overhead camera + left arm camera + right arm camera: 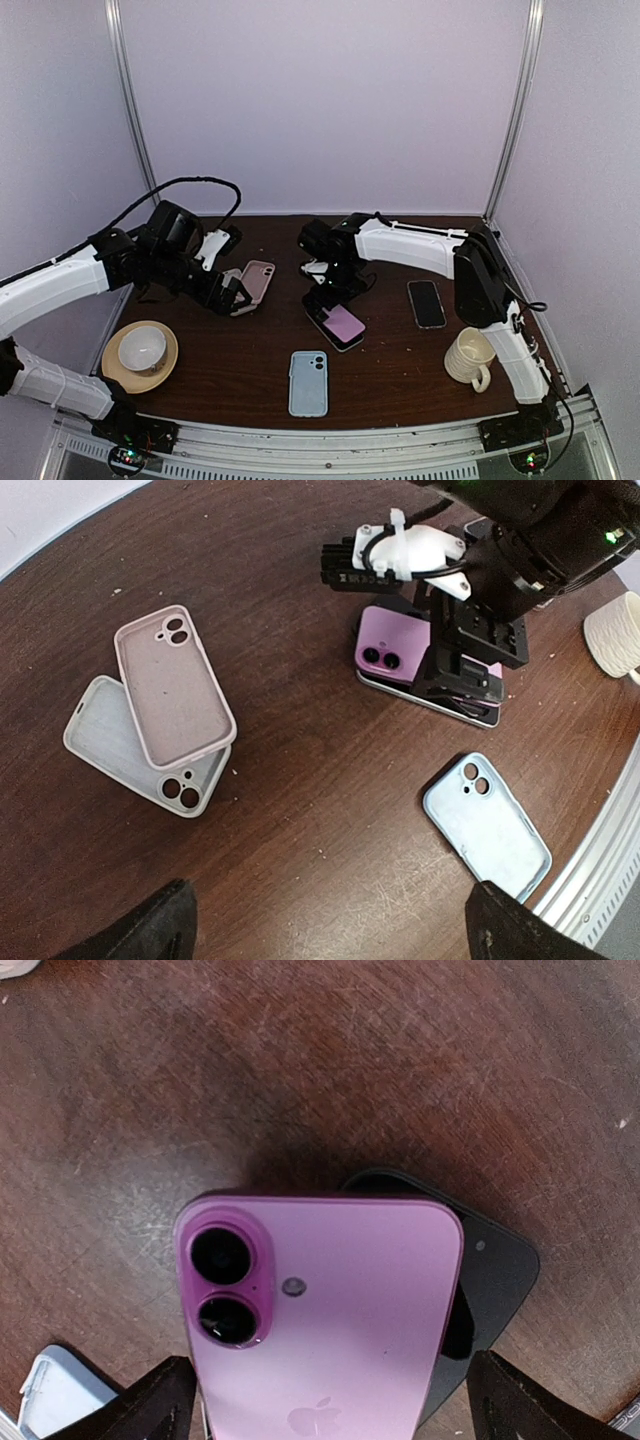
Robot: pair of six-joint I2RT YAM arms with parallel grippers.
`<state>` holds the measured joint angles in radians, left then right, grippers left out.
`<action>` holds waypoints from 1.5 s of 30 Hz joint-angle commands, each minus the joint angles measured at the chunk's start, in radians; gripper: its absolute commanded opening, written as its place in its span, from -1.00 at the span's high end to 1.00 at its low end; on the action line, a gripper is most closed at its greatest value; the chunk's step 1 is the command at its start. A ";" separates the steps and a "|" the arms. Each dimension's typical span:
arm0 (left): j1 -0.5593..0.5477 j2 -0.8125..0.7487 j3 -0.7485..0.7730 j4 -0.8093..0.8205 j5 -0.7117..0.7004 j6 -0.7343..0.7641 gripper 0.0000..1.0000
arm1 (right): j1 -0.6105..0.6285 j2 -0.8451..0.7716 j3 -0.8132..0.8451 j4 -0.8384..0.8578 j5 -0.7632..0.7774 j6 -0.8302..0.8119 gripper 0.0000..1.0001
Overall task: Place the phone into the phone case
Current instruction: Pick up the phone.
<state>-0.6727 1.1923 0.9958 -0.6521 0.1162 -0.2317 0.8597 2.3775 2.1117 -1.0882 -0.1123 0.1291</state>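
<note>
A purple phone (330, 1310) lies back up, camera lenses at its left, on top of a dark flat item (495, 1270) near the table's middle (338, 322). My right gripper (330, 1405) hangs right over it, open, with one finger on each long side of the phone; it also shows in the top view (328, 295). A pink case (175, 685) lies inside up across a grey-white case (120, 745). A light blue case (487, 825) lies inside up near the front edge (308, 382). My left gripper (330, 925) is open and empty above bare table, next to the pink case (258, 280).
A black phone (427, 303) lies screen up to the right of the purple one. A cream mug (470, 358) stands at the front right. A white cup on a tan saucer (142, 352) stands at the front left. Walls close in the back and sides.
</note>
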 commanded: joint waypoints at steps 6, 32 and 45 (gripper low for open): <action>0.009 0.008 -0.006 0.028 -0.011 0.023 -0.95 | 0.001 0.041 0.030 0.036 0.052 -0.029 -0.94; 0.018 -0.001 -0.005 0.033 0.022 0.036 -0.95 | 0.005 -0.133 -0.095 0.144 -0.046 -0.085 -0.11; 0.041 -0.062 -0.004 0.150 0.195 0.127 -0.93 | 0.004 -0.370 -0.332 0.357 -0.274 -0.217 -0.01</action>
<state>-0.6403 1.1584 0.9867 -0.5957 0.2550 -0.1654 0.8597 2.0945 1.8282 -0.8391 -0.2630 -0.0219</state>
